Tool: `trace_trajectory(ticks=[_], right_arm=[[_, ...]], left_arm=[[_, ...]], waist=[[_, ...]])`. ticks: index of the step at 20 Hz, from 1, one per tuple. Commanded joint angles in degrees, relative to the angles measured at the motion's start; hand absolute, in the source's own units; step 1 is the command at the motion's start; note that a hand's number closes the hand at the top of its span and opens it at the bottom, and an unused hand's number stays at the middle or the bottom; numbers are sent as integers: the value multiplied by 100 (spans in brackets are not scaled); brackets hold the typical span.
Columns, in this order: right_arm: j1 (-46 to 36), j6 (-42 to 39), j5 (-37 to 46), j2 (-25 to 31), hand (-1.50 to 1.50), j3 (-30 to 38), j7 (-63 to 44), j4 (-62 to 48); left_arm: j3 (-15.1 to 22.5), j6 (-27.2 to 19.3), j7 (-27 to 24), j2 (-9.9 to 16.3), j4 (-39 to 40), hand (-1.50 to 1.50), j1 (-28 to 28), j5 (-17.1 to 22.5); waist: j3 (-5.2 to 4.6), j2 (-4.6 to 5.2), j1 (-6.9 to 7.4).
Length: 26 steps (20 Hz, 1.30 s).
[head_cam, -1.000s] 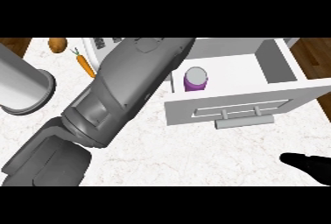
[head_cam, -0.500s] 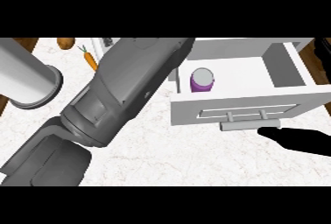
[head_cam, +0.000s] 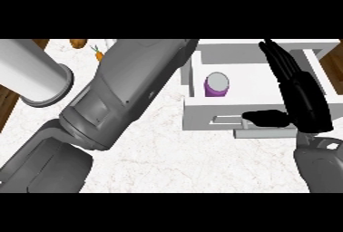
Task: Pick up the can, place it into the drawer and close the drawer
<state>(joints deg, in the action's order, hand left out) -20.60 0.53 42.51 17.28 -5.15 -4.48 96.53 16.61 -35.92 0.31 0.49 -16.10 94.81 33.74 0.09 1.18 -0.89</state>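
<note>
Purple can (head_cam: 217,84) upright inside the open drawer (head_cam: 268,49), right hand (head_cam: 305,102) to the right of the can, fingers (head_cam: 281,61) straight.

Right robot hand (head_cam: 305,102), black, enters from the lower right on a grey wrist, its fingers (head_cam: 280,56) straight and extended toward the top of the view, thumb (head_cam: 268,118) pointing left. The left grey forearm (head_cam: 124,90) crosses diagonally from lower left toward upper centre; its hand is hidden.
</note>
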Motion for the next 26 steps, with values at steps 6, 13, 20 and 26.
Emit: trace_trajectory(ticks=[6,13,20,26], right_arm=[[-954,1238,1154,-395,-150,-272,724,-2637],[-1972,2057,1486,-690,-150,105,723,-4268],[-2818,3159,1781,-717,-150,506,808,-5652],[-3525,3833,2023,-806,-150,694,679,-6664]], left_arm=[[-158,199,225,278,-114,-150,38,-58],[-168,346,312,624,-482,-150,-409,-193],[-25,573,462,972,-996,-150,-973,-356],[87,491,849,1085,-1631,-150,-1294,-417]], waist=[[1,-32,235],[-5,-78,289],[-6,-82,423],[-8,-83,616]])
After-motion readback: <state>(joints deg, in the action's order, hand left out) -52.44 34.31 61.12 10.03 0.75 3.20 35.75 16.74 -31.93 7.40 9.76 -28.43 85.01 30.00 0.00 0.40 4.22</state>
